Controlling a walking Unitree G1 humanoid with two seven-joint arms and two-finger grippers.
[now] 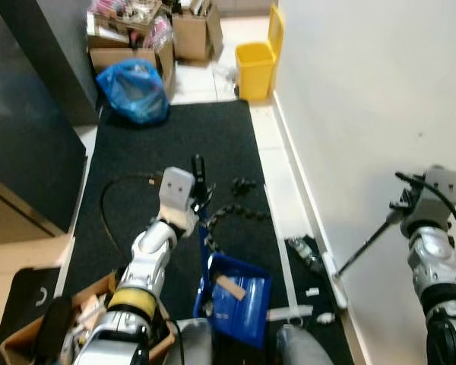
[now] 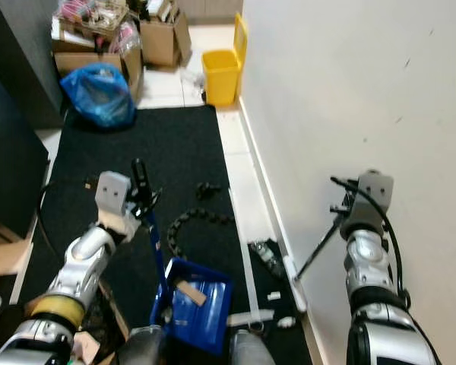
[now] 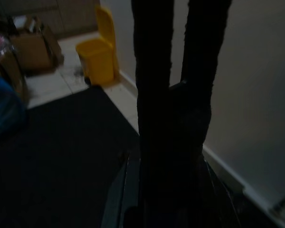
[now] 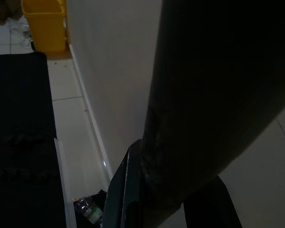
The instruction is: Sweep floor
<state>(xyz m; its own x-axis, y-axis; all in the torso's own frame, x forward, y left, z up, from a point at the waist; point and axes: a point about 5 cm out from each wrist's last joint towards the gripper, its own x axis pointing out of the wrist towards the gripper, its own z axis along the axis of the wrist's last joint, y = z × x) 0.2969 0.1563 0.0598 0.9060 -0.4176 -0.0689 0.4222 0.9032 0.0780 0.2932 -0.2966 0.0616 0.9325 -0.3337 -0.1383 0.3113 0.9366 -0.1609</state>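
Note:
A blue dustpan (image 1: 247,308) rests on the black mat (image 1: 182,144) just in front of me, with a tan scrap (image 1: 229,287) inside it. Its blue handle (image 1: 206,242) rises to my left gripper (image 1: 200,185), which is shut on its top; the black fingers (image 3: 154,71) appear in the left wrist view. My right gripper (image 1: 402,207) is shut on a thin black broom handle (image 1: 368,243) close to the white wall. The pale broom head (image 1: 333,275) sits on the tile strip by the baseboard, next to a dark bottle and clump (image 1: 305,255). Small white bits (image 1: 313,291) lie nearby.
A black chain-like piece (image 1: 232,214) and a small black object (image 1: 243,184) lie on the mat; the looped cable (image 1: 109,199) is my left arm's. A yellow bin (image 1: 256,70), blue bag (image 1: 134,91) and cardboard boxes (image 1: 194,34) stand ahead. A cluttered box (image 1: 64,327) is at my left.

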